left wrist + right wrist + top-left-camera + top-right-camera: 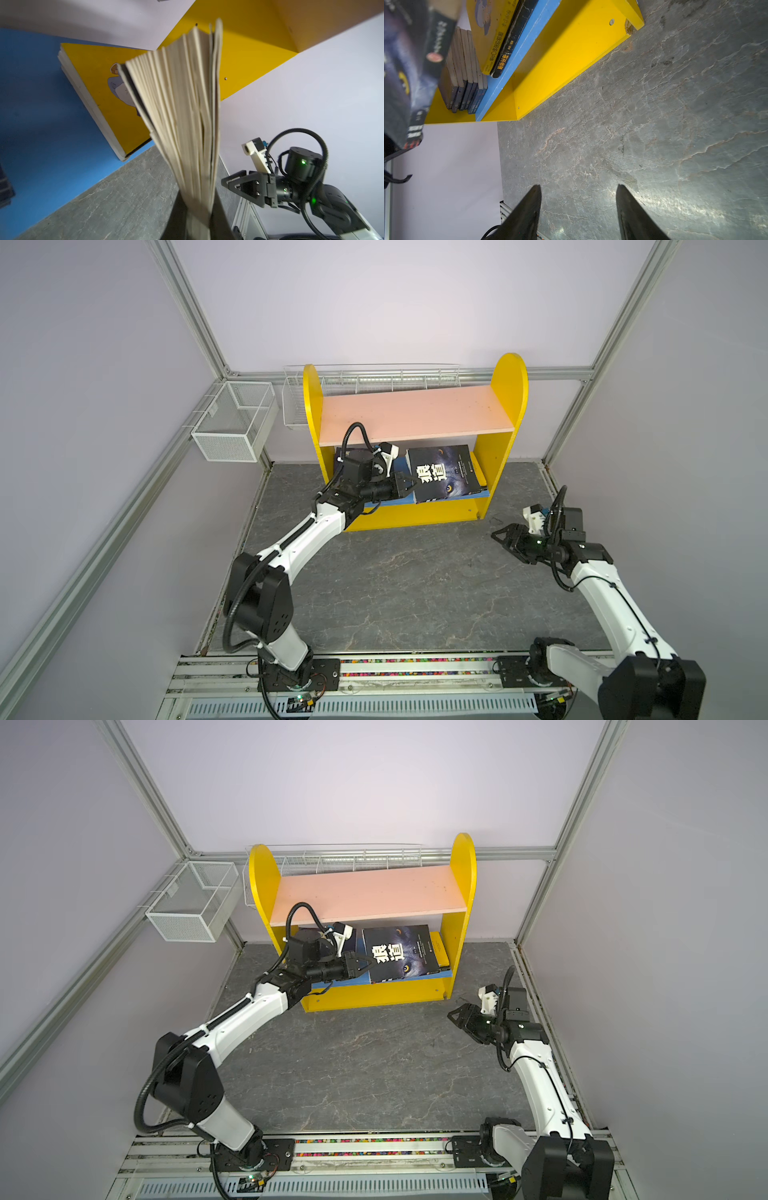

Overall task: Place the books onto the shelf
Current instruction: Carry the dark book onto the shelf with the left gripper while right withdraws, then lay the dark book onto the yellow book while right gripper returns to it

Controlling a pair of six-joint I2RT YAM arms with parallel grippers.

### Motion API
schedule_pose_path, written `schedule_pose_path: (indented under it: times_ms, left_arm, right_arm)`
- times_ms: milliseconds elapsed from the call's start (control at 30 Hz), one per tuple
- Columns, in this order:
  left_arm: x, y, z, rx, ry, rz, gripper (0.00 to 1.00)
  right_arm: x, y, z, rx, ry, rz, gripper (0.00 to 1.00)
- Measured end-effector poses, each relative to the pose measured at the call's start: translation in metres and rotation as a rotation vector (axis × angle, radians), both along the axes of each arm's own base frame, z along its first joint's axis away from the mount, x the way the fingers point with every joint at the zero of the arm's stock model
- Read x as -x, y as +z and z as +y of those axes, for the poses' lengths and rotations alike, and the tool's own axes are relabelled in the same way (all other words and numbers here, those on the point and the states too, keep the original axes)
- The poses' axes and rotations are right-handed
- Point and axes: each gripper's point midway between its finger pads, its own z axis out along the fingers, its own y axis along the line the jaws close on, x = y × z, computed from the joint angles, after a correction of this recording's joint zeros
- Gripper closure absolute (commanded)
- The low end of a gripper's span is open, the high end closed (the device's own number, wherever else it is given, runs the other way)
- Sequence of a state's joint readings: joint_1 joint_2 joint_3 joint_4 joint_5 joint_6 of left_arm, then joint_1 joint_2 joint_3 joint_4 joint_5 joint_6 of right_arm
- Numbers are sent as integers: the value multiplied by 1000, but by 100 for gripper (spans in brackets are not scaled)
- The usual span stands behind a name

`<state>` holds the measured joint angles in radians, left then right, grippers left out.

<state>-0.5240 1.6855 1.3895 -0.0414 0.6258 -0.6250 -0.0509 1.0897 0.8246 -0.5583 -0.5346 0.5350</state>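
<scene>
The dark wolf-eye book (442, 472) (399, 952) stands tilted in the lower bay of the yellow shelf (505, 406) (463, 886). My left gripper (409, 485) (365, 965) (198, 220) is shut on its left edge, and its fanned pages (182, 104) fill the left wrist view. Behind it the yellow cartoon book (104, 87) (494, 31) lies on a black book (512, 37) on the blue board (41, 104). Several navy books (467, 68) lie stacked beside them. My right gripper (496, 536) (453, 1016) (578, 186) hangs open and empty over the table, right of the shelf.
The pink upper board (415, 414) is bare. A white mesh basket (232, 423) hangs on the left frame rail, and a wire basket (374, 377) sits behind the shelf. Grey stone-pattern tabletop (415, 580) spreads in front, with the arms' base rail (415, 668) along its near edge.
</scene>
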Motion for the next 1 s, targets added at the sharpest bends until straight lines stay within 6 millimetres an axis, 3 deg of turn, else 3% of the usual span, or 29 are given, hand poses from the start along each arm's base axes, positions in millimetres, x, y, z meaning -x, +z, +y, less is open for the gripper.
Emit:
schedule_pose_path:
  times_ms: [167, 400, 567, 1000]
  left_arm:
    - [-19, -11, -17, 10, -11, 6, 100]
    - [-28, 3, -40, 38, -45, -15, 100]
    - [-29, 2, -63, 39, -85, -5, 100]
    - [-53, -23, -58, 25, -17, 26, 100]
  right_arm:
    - [1, 1, -1, 5, -3, -6, 40]
    - [4, -3, -2, 12, -7, 1, 40]
    - [4, -5, -2, 14, -6, 5, 40]
    - [6, -8, -1, 11, 3, 9, 40]
